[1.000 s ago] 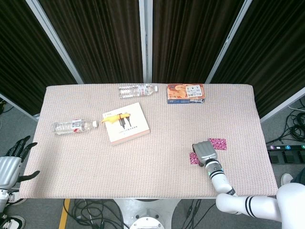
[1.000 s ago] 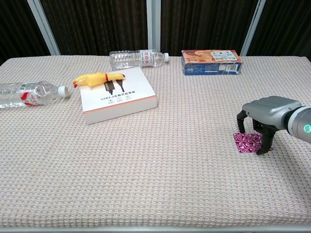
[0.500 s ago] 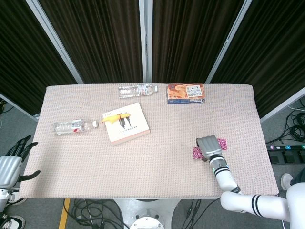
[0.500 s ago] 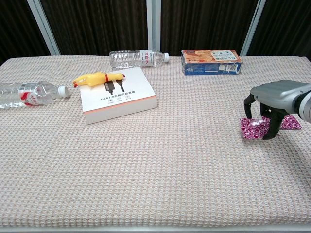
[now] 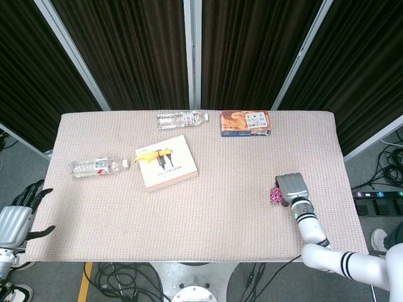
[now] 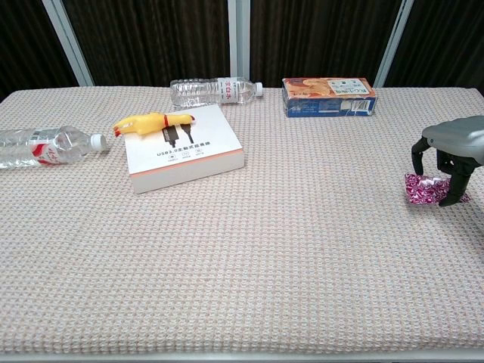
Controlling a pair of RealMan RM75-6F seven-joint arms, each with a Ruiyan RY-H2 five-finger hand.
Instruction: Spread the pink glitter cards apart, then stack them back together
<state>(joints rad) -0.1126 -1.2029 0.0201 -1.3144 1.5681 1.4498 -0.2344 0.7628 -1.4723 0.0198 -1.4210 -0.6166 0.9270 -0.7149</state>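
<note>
Restacking step: right hand (image 6: 451, 155) arched over, fingertips carrying one pink card over the other at table's right; next, square pile.

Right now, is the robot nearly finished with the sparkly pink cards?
Looks close. One pink card is held just above the other near the table's right edge, not spread, so restacking seems mostly done. The right hand arches over them, fingertips down around the upper one. Left: setting it down, squaring the stack and letting go. The left hand waits off the table.
</note>
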